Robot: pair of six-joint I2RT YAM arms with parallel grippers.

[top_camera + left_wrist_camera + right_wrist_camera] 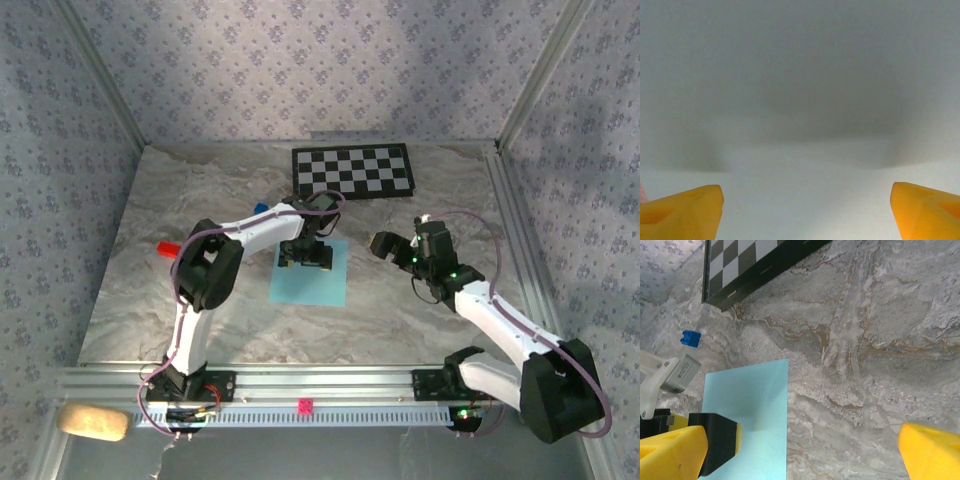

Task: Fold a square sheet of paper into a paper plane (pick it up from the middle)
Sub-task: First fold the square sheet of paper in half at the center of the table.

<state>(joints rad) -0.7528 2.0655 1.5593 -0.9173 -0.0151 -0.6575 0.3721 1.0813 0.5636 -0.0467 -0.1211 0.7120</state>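
Top view first. My left gripper (305, 257) sits low over the sheet (312, 287), above its far part, so most of the blue lies on the near side of the fingers. Its jaws are spread and hold nothing. The right gripper (393, 249) hangs off to the right of the sheet, apart from it, also spread and empty. The sheet lies flat with no crease, so I judge folding has not begun.

Left wrist: the fingers (687, 212) show at both lower corners, wide apart, with a pale blur between them. It is too close to focus. I take it for the sheet, but cannot tell whether the tips touch it.

Right wrist: the sheet lies ahead and left of my right fingers (670, 452), with the left gripper's black-and-yellow finger down over it. The cube (690, 338) and the checkerboard (750, 265) sit beyond, clear of the paper.

The pickup should be from the middle, so I would first bring the left gripper nearer the sheet's centre. Then set the tips down lightly and close slowly, so the paper buckles into a ridge between them. Press too hard and it will skid or crumple.
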